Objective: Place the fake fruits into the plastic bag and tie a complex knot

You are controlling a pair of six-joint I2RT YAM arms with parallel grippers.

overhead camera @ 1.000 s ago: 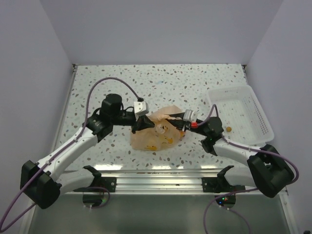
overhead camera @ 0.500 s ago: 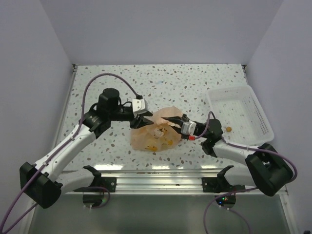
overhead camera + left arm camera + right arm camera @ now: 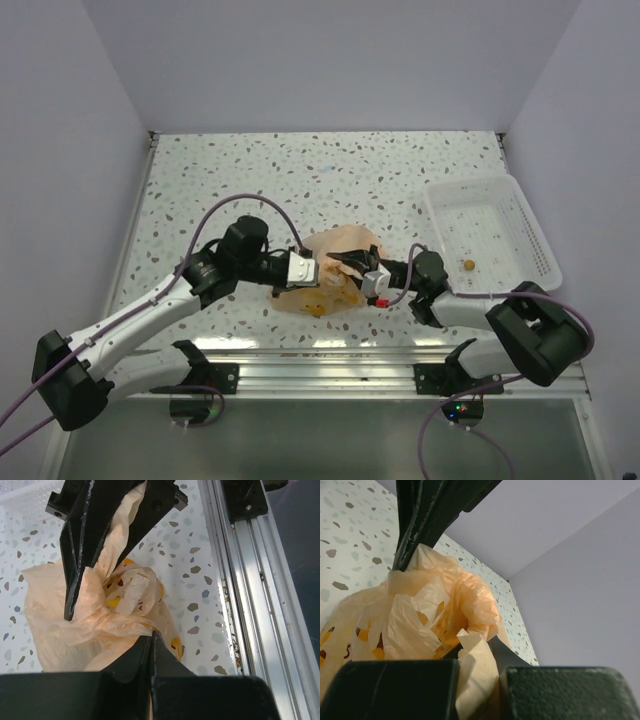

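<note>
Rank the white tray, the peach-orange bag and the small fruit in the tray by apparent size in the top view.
1. white plastic tray
2. peach-orange plastic bag, bunched up, somewhat smaller
3. small round toy fruit, by far the smallest

- Fake fruits [image 3: 115, 601]: the yellow patches are printed on the plastic bag [image 3: 345, 243], and which fruits, if any, are inside cannot be told.
- The bag's crumpled folds hide how its handles lie.
- Top view: the tips of the left pincer are buried in the bag; a dark tip of the right pincer shows on top of it.
- Wrist views: each pincer's own fingers are cut off by the bottom edge, the other arm's by the top edge. The right wrist's own fingers are fairly sharp.
- White tray [image 3: 465, 186], far right: one brownish piece [image 3: 468, 265], too small to name.
</note>
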